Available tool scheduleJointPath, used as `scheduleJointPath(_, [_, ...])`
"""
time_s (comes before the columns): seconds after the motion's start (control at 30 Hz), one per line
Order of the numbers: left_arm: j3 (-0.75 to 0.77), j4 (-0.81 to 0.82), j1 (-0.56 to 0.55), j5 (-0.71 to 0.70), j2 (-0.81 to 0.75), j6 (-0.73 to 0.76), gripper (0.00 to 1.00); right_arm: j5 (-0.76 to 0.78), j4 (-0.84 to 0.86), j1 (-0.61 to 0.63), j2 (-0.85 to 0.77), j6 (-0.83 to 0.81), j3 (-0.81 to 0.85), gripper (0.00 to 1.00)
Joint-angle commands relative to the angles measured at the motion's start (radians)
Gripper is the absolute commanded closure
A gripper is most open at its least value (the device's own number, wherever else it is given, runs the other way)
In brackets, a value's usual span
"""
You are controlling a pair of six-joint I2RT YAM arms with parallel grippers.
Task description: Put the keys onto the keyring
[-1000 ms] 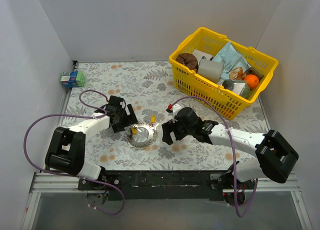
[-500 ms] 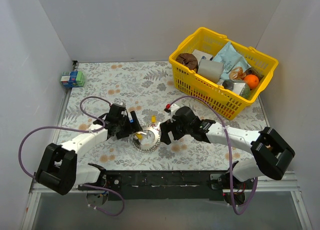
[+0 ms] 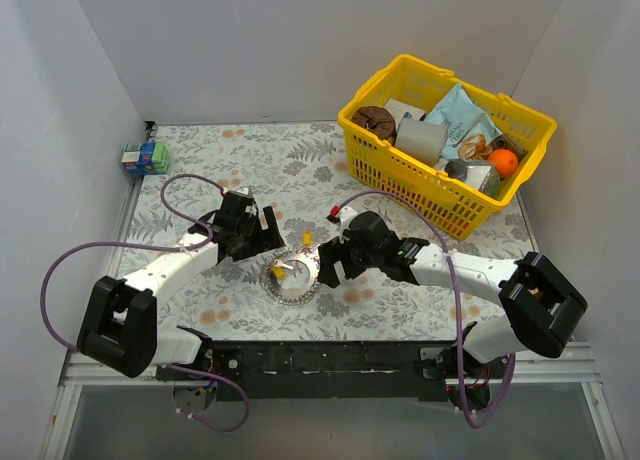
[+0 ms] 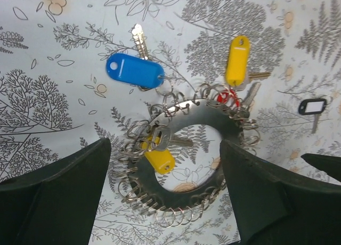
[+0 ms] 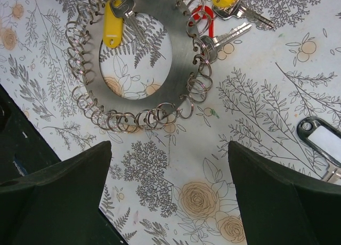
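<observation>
Left gripper (image 4: 164, 149) and right gripper (image 5: 169, 146) hang spread and empty, flanking the keyring (image 5: 184, 53), seemingly to reach the blue-tagged key (image 4: 133, 72).

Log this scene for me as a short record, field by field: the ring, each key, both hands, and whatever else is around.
keyring: flat on the table, rimmed with small split rings
inner yellow key: in the ring's hole
outer yellow key: at the rim
blue key: beside the rim, attachment unclear
black key: apart from the ring
left hand: open, empty, by the ring
right hand: open, empty, by the ring
other: full basket, small box
</observation>
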Motion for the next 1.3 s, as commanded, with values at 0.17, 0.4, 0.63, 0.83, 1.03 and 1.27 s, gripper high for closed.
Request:
scheduleJointPath(0.17, [0.016, -0.006, -0.007, -0.015, 0.076, 0.028, 0.18, -0.062, 0.053, 0.006, 0.094, 0.04, 0.057, 0.1])
scheduleJointPath(0.4, [0.006, -0.011, -0.012, -0.03, 0.12, 0.021, 0.18, -0.059, 0.047, 0.005, 0.145, 0.072, 0.094, 0.12])
scheduleJointPath(0.63, [-0.029, 0.014, -0.021, -0.021, 0.11, -0.005, 0.19, -0.033, 0.03, 0.005, 0.177, 0.069, 0.135, 0.12])
scheduleJointPath(0.83, [-0.039, 0.024, -0.022, -0.015, 0.116, -0.014, 0.2, 0.018, 0.04, 0.003, 0.174, 0.076, 0.127, 0.13])
scheduleJointPath(1.03, [-0.063, 0.06, -0.028, 0.016, 0.131, -0.034, 0.25, -0.003, 0.047, 0.002, 0.177, 0.083, 0.132, 0.13])
scheduleJointPath(1.27, [-0.081, 0.072, -0.039, 0.026, 0.134, -0.048, 0.3, -0.062, 0.142, 0.002, 0.214, 0.119, 0.09, 0.16])
